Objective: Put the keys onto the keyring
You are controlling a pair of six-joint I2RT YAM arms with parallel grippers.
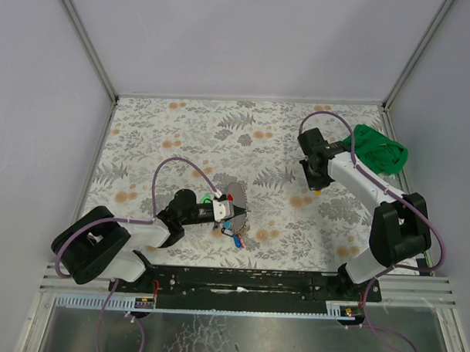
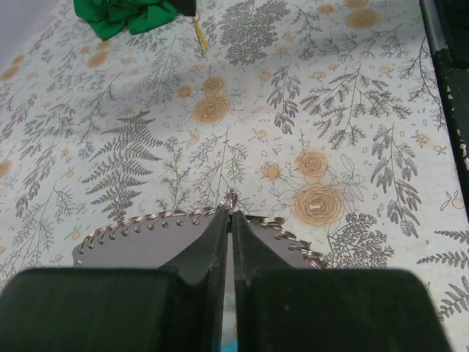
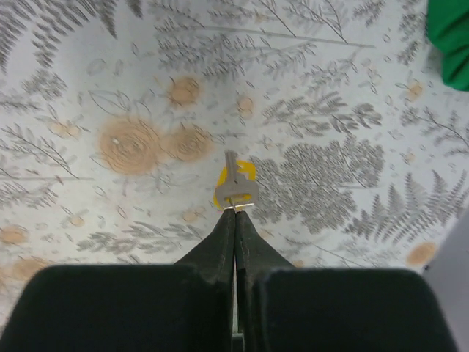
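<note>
Top external view: the left gripper (image 1: pixel 235 213) lies low over the table (image 1: pixel 182 135) near its middle. Its fingers are pressed together on the rim of a grey tab (image 1: pixel 236 191) edged with coiled wire. In the left wrist view the tips meet on a small wire loop (image 2: pixel 231 196) at the tab's 12 o'clock edge. This is judged to be the keyring, though the ring itself is not clearly resolved. A small green piece (image 1: pixel 207 198) sits at 10 o'clock just beside that gripper. It may be the green key, but it is too small to confirm. The right gripper (image 1: pixel 318 185) stands between 2 and 3 o'clock from the left one, well apart from it. It is pinching the yellow key (image 1: pixel 318 193) clear of the table. In the right wrist view the key's long axis runs from 6 to 12 o'clock, straight on from the closed fingertips, with the yellow cap (image 3: pixel 238 180) around its middle. A green cloth (image 1: pixel 380 149) lies at 1 o'clock beyond the right arm and plays no part. Judgement: the right arm is the carrier and must bring the key toward 8 or 9 o'clock. The key's hole must be lined up with the loop held by the left arm, and that alignment is the critical item.
</note>
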